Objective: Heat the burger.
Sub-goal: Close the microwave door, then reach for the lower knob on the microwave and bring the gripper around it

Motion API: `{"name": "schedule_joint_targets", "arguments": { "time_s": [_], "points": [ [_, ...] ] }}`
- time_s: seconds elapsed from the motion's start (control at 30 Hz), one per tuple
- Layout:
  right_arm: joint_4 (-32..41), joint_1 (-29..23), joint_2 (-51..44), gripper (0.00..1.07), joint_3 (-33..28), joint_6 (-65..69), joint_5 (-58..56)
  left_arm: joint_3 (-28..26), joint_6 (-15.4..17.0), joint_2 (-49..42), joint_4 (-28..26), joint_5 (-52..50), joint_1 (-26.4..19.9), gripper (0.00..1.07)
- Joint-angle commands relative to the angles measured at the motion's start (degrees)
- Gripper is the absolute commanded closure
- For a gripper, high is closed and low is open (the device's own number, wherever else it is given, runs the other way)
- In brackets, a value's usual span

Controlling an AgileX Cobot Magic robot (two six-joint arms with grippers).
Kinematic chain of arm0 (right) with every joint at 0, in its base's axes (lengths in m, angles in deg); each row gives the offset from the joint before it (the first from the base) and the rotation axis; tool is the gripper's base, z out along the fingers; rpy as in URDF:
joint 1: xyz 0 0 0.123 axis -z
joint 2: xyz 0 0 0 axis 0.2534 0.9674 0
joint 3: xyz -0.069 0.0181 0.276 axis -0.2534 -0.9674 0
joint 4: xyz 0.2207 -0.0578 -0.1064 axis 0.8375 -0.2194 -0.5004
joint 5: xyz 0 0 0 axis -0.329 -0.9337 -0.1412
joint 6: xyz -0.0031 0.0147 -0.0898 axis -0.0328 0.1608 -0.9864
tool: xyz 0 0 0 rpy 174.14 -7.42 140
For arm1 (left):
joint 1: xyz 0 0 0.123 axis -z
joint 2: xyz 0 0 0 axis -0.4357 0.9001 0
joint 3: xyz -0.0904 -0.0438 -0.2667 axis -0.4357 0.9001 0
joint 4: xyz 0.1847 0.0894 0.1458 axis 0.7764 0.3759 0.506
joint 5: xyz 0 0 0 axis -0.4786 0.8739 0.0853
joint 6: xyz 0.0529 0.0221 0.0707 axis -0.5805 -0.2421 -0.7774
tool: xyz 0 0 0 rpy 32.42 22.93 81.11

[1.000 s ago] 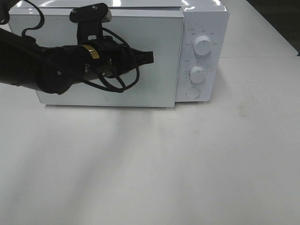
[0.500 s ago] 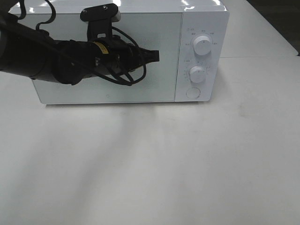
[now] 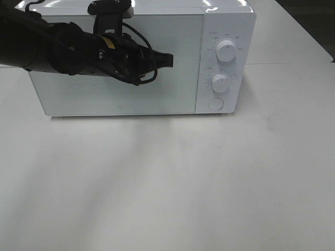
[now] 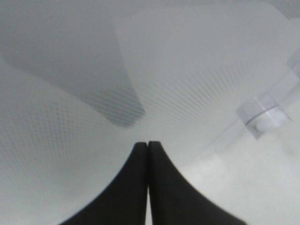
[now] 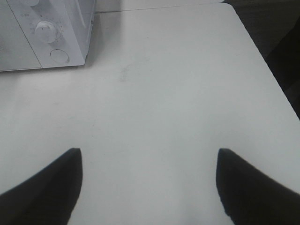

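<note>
The burger is out of view. A white microwave stands at the back of the table with its door flush against the body. My left gripper is shut, its black tips pressed together and resting against the door's front; the left wrist view shows the joined fingertips against the dotted door glass. My right gripper is open over bare table, off the exterior high view, with nothing between its fingers.
The microwave's control panel carries two round knobs and a round button; the right wrist view shows the panel too. The white table stretches in front, its right edge near a dark floor.
The microwave door has swung from ajar to flush with the body. My left arm pushed it back and now sits higher and farther back. The right gripper has not changed.
</note>
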Motion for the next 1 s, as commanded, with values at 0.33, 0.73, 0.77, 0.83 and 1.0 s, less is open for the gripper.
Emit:
{"name": "schedule_joint_targets", "arguments": {
  "time_s": [0.33,0.73,0.77,0.83,1.0],
  "points": [
    [-0.29,0.29,-1.43,0.32,-0.11,0.17,0.40,-0.40,1.49,-7.05,2.81,27.85,3.84,0.21],
    [-0.29,0.29,-1.43,0.32,-0.11,0.17,0.40,-0.40,2.41,-15.58,7.16,51.74,3.78,0.07],
    [-0.29,0.29,-1.43,0.32,-0.11,0.17,0.40,-0.40,2.75,-16.27,7.68,52.94,3.72,0.07],
    [-0.29,0.29,-1.43,0.32,-0.11,0.17,0.40,-0.40,3.50,-17.36,8.02,56.09,2.86,0.07],
    [-0.23,0.29,-1.43,0.32,-0.11,0.17,0.40,-0.40,3.32,-19.31,7.96,62.28,-2.06,0.07]
  ]
}}
